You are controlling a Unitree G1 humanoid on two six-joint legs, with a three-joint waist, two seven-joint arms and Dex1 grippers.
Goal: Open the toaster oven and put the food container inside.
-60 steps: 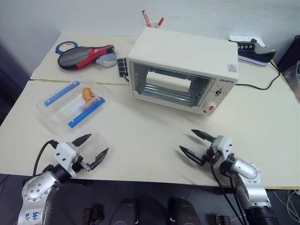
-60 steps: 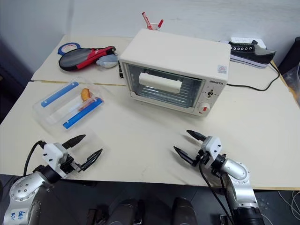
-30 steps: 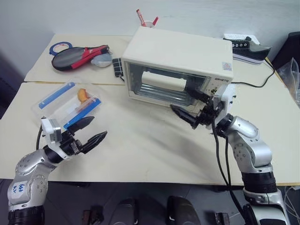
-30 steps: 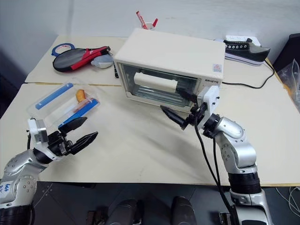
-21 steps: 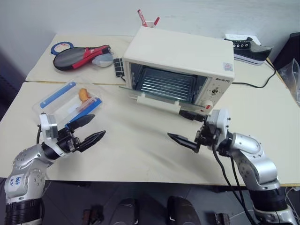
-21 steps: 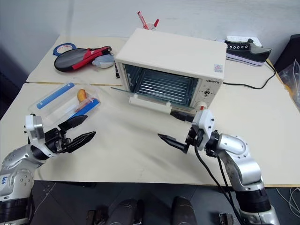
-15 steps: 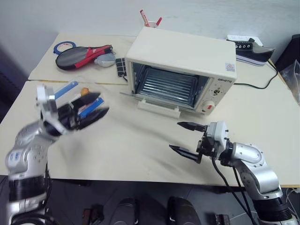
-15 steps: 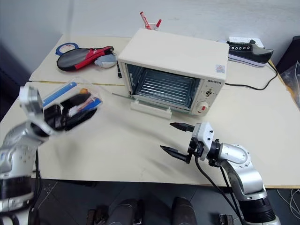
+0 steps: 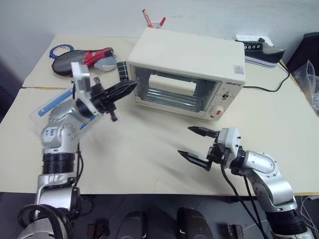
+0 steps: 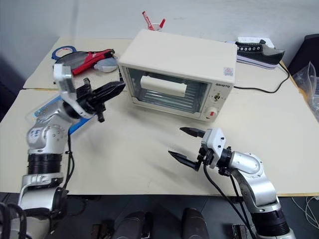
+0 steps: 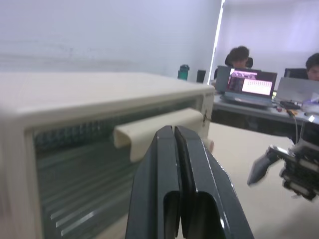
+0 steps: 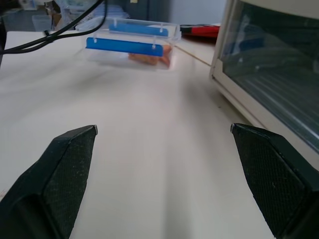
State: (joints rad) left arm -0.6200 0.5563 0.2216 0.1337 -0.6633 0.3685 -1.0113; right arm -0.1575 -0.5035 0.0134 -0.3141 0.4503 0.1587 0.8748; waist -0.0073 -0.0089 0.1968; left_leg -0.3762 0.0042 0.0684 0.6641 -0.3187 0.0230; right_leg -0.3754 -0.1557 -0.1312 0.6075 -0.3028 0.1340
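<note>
- While the left gripper (image 9: 127, 87) hung with its fingers pressed together and empty just beside the oven (image 9: 187, 74)'s upper left corner, the glass door stood up, shut.
- The container (image 12: 132, 42) lay on the table (image 9: 149, 149) behind and below that arm, partly hidden.
- The right gripper (image 9: 194, 142), spread wide, hovered over bare tabletop in front of the oven's knobs, apart from it.
- Paddles (image 9: 75, 57), a shoe (image 9: 261, 50) and a cable (image 9: 259, 89) lay beyond.

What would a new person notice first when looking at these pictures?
First comes the big cream toaster oven at the middle of the table, its glass door closed. Next, the left gripper, jaws shut, is raised near the oven's left front corner, and the right gripper, jaws wide open, hovers before the oven. The food container lies on the table at the left.
</note>
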